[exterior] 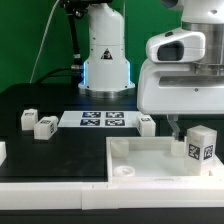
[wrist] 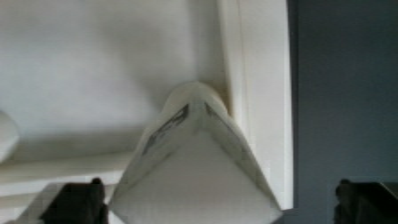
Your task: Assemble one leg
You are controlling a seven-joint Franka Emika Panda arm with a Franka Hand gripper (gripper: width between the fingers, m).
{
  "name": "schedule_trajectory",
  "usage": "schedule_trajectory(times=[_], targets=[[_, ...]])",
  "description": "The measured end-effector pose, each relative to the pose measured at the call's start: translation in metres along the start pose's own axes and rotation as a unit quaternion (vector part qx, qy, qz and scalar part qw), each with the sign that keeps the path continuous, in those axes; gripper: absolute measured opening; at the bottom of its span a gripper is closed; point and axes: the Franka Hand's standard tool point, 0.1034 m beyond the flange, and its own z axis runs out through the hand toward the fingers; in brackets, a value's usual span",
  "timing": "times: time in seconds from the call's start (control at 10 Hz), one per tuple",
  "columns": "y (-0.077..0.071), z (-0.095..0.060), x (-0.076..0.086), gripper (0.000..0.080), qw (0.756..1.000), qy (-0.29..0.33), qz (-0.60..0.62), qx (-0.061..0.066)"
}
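A leg (exterior: 200,148), a small white block with black-and-white tags, stands at the right end of the large white panel (exterior: 135,160), by its edge. My gripper (exterior: 188,124) hangs just above it. In the wrist view the leg (wrist: 196,150) fills the space between my two dark fingertips (wrist: 71,202), with a gap on each side, so the jaws are open and not touching it. The panel's raised rim (wrist: 253,60) runs beside the leg there. Three more legs lie on the black table: two on the exterior view's left (exterior: 27,120) (exterior: 46,126) and one near the panel's far edge (exterior: 147,124).
The marker board (exterior: 103,120) lies flat on the table behind the panel. The arm's white base (exterior: 105,55) stands at the back. A white part shows at the exterior view's left edge (exterior: 3,151).
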Motion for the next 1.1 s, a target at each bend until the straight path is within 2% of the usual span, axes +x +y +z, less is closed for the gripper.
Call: schedule_trajectory(times=[0.2, 0.5, 0.7, 0.8, 0.9, 1.1], targets=[[0.0025, 0.0000, 0.0006, 0.0649, 0.994, 0.001, -0.105, 0.000], [0.0082, 0.0006, 0.0010, 0.0649, 0.967, -0.001, -0.254, -0.005], [0.0085, 0.0011, 0.0009, 0.0645, 0.965, -0.001, -0.261, -0.005], [0.0087, 0.0013, 0.0008, 0.0492, 0.965, -0.001, -0.261, -0.005], [0.0087, 0.0014, 0.0008, 0.0292, 0.965, -0.001, -0.261, -0.005], [0.0097, 0.0016, 0.0011, 0.0291, 0.973, -0.002, -0.231, -0.004]])
